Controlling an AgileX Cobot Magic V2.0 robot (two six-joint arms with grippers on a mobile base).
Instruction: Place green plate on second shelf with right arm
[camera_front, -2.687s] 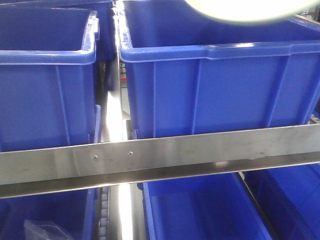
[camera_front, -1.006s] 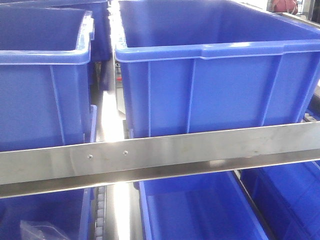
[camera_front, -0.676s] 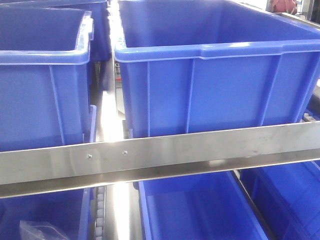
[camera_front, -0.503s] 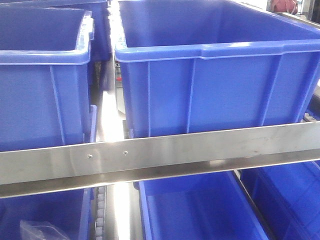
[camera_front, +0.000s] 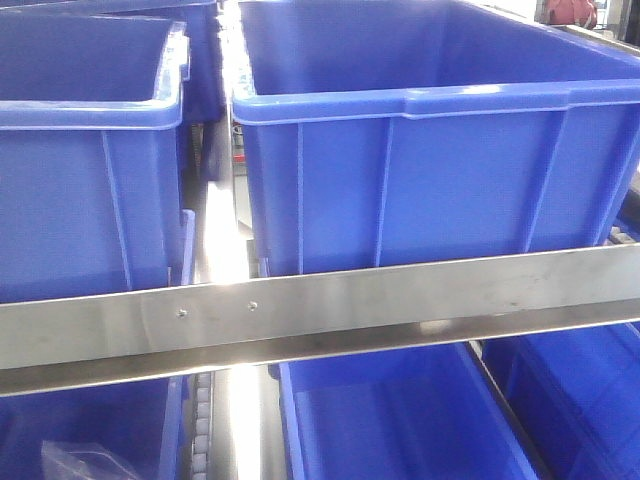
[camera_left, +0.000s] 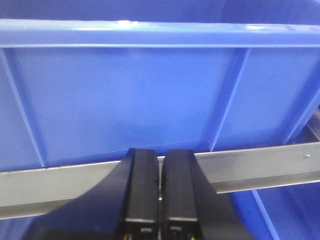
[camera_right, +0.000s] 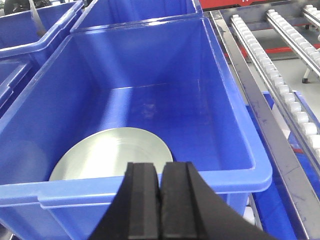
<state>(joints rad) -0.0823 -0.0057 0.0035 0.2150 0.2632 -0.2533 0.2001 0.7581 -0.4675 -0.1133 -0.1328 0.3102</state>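
The green plate (camera_right: 112, 155) lies flat on the floor of a large blue bin (camera_right: 235, 125), close to the bin's near wall; its near edge is hidden behind the bin's rim. My right gripper (camera_right: 160, 167) hangs shut and empty just outside that near rim, above the plate's level. My left gripper (camera_left: 160, 156) is shut with nothing in it, in front of a blue bin wall (camera_left: 125, 100) and a steel shelf rail (camera_left: 260, 162). In the front view the plate is hidden inside the right-hand bin (camera_front: 430, 170), and neither gripper shows.
A second blue bin (camera_front: 80, 150) stands left of it on the same shelf. A steel rail (camera_front: 320, 310) crosses the front, with more blue bins (camera_front: 400, 420) below. Roller tracks (camera_right: 295, 107) run along the right. A clear bag (camera_front: 75, 462) lies at the bottom left.
At 2.7 s ago a pale round shape showed at the top of the front view; it is gone since 1.0 s ago. The scene has stayed still since then.
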